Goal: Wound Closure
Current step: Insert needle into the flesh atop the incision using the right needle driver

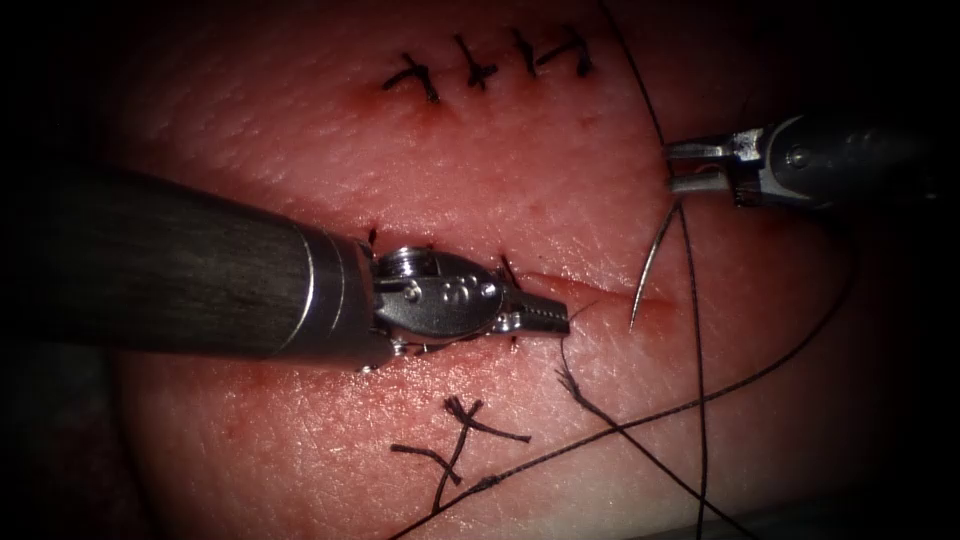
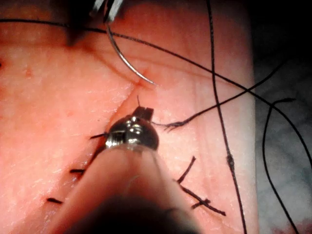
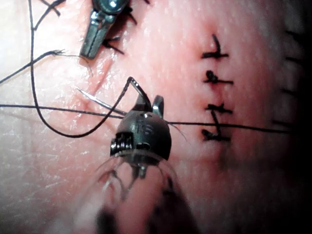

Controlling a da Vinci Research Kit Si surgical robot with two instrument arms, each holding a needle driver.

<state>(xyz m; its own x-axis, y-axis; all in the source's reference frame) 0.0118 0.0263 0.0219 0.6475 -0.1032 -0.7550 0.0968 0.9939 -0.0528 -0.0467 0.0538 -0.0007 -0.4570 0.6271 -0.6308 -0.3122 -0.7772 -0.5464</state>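
Note:
My right tool (image 1: pixel 690 166) hangs over the tissue (image 1: pixel 300 130) to the right of the cut (image 1: pixel 600 292), shut on the curved needle (image 1: pixel 655 255) near its thread end. The needle arcs down and its tip rests at the cut's right end; I cannot tell whether it has entered the tissue. Dark thread (image 1: pixel 697 350) trails from the needle toward the front edge. My left tool (image 1: pixel 545 316) lies along the cut with its jaws shut and holds a thin strand of a frayed thread end. The needle (image 2: pixel 122 56) and the left tool (image 2: pixel 144 113) show in the left wrist view. The right wrist view has the needle (image 3: pixel 100 101) and the right tool (image 3: pixel 148 102).
A row of finished stitches (image 1: pixel 480 65) crosses an older closed cut at the back. Cut thread ends (image 1: pixel 460 440) lie in front of the left tool. A frayed thread end (image 1: pixel 570 380) sits just below the cut. A long loop of thread (image 1: pixel 800 345) sweeps across the right side.

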